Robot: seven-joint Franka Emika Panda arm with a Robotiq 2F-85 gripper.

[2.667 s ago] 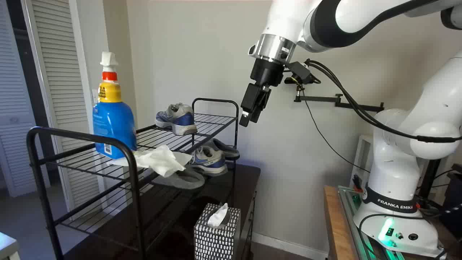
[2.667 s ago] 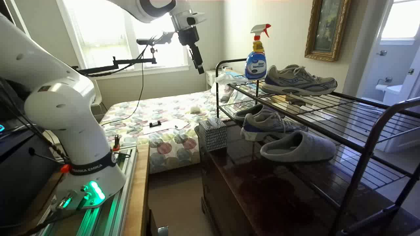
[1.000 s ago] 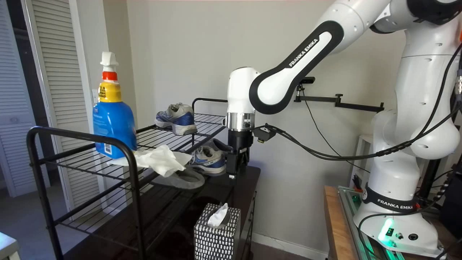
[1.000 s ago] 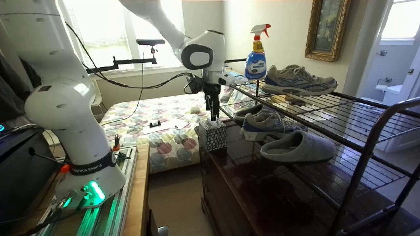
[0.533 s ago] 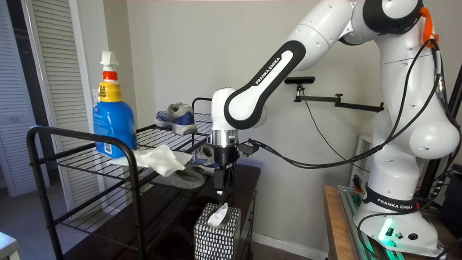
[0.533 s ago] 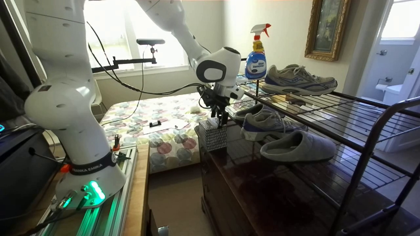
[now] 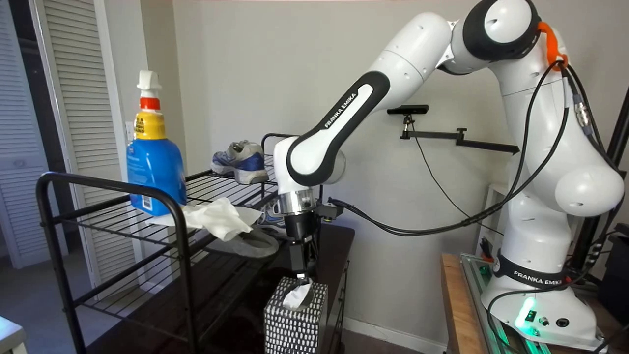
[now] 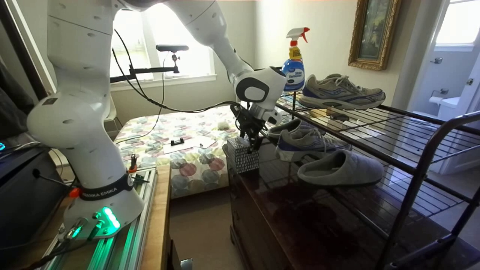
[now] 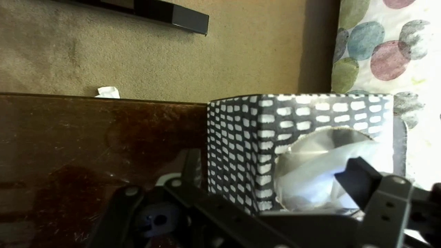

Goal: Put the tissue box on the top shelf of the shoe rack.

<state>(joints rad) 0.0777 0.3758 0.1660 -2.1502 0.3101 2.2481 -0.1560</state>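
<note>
The empty claw (image 9: 275,168) is spread wide across one wall of the tissue box (image 9: 265,137), presumably for pinching; in an exterior view, the box is seated on the desk (image 8: 307,217), mid-picture.

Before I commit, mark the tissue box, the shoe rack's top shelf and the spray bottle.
Tissue box (image 7: 295,331), in an exterior view: patterned side.
Top shelf (image 8: 397,137), in an exterior view: wire grid.
Spray bottle (image 7: 154,173), in an exterior view: blue body.
</note>
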